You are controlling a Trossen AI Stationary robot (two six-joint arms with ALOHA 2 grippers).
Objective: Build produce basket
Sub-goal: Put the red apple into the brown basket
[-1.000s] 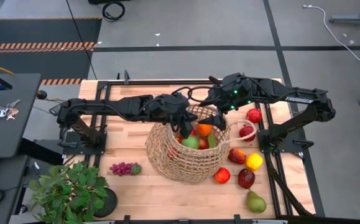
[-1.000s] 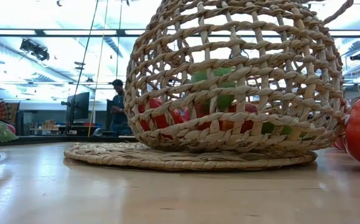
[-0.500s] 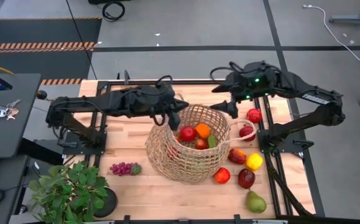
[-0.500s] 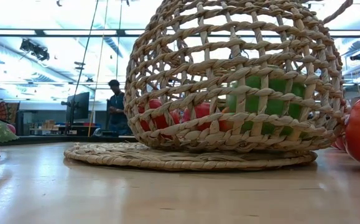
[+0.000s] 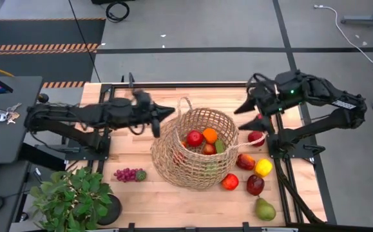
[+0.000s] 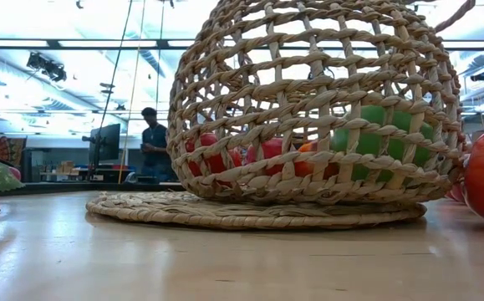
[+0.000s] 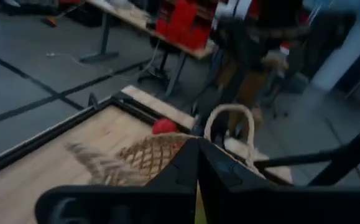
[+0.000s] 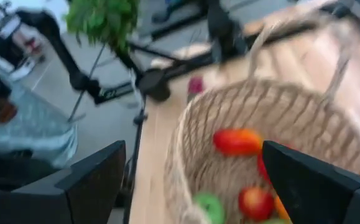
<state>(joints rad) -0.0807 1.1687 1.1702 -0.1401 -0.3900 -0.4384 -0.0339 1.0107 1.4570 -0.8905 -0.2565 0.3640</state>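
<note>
Holding red apples [image 5: 194, 137], an orange [image 5: 210, 135] and green fruit, the basket [image 5: 195, 169] sits between closed left tool [image 5: 156, 122] and open right tool [image 5: 251, 113].

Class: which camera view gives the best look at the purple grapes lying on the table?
The high view: the grapes lie unobstructed on the table, between the basket and the potted plant. No other view shows them clearly.

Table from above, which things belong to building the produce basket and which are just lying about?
Belongs to the job:
basket
orange and red apple inside it
purple grapes
yellow pepper
pear
red apple by the right gripper

Just lying about:
potted plant
keys on the side desk
</note>
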